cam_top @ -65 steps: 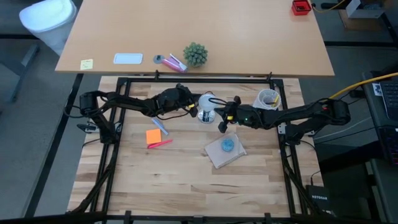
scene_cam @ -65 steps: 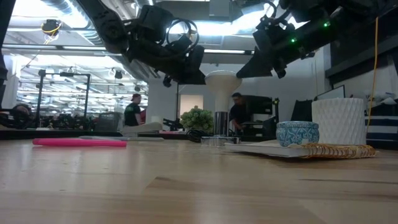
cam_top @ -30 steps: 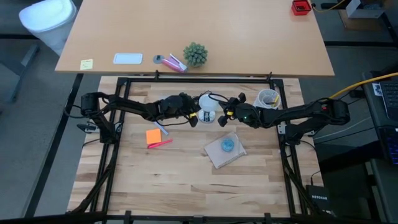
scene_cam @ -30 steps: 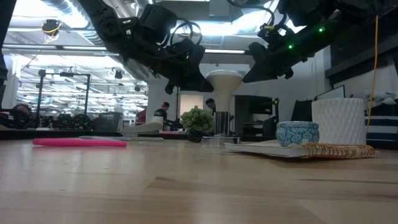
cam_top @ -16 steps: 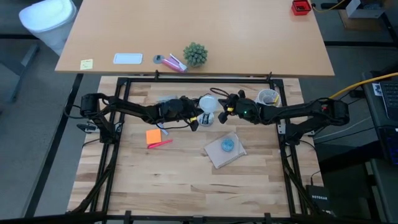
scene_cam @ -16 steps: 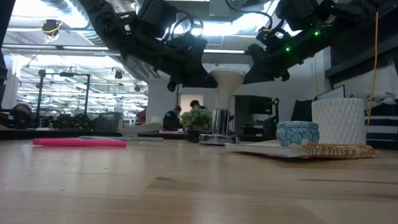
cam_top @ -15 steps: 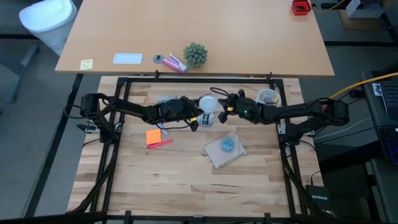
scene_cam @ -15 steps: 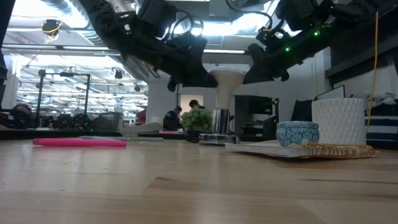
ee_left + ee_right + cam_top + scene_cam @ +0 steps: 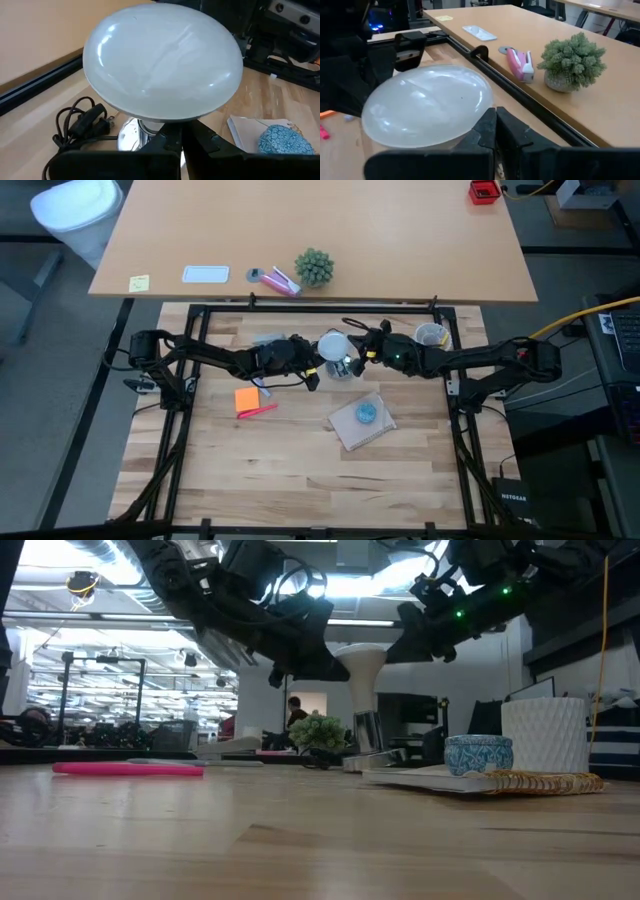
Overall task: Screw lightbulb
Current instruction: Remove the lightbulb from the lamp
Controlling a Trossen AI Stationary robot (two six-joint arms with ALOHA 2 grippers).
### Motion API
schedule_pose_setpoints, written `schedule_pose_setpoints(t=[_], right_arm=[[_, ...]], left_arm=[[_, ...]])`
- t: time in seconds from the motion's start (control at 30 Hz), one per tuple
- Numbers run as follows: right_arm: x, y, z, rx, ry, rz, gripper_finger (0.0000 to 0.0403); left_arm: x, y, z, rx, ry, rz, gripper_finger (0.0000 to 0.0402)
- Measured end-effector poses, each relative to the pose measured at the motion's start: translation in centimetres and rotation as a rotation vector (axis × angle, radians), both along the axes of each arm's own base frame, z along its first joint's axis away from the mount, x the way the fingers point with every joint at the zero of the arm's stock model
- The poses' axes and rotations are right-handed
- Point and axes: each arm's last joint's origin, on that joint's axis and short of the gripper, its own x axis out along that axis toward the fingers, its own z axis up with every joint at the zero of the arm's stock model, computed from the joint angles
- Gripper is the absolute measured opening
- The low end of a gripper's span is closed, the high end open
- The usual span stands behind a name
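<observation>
Two closed grippers, left gripper [image 9: 318, 366] and right gripper [image 9: 366, 358], flank the lightbulb [image 9: 333, 346] near the desk's far edge, neither visibly gripping it. We judge seating underway; next, twist it into the tilted socket [image 9: 366, 732].

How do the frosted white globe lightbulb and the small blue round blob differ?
The frosted white globe lightbulb is large, smooth and raised between both shut grippers; the small blue round blob is smaller, textured and lies on a flat card, apart from the arms. Both are rounded.
</observation>
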Motion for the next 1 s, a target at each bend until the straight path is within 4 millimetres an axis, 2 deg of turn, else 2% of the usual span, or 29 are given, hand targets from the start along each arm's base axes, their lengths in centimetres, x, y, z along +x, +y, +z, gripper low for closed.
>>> schedule_pose_setpoints(t=[0.3, 0.57, 0.73, 1.0], right_arm=[[-0.3, 0.0, -0.7, 0.025, 0.071, -0.016, 0.0011], [-0.6, 0.1, -1.4, 0.072, 0.133, -0.028, 0.0011], [-0.7, 0.1, -0.8, 0.043, 0.112, -0.024, 0.0011], [-2.4, 0.7, 1.3, 0.068, 0.076, 0.029, 0.0011]], left_arm=[[0.0, -0.2, -0.1, -0.008, 0.009, -0.003, 0.0000], [-0.5, -0.3, -1.1, -0.053, 0.123, 0.009, 0.0000], [-0.8, -0.3, -1.7, -0.093, 0.177, 0.033, 0.0000], [-1.3, 0.4, -2.0, -0.043, 0.217, 0.219, 0.0000]])
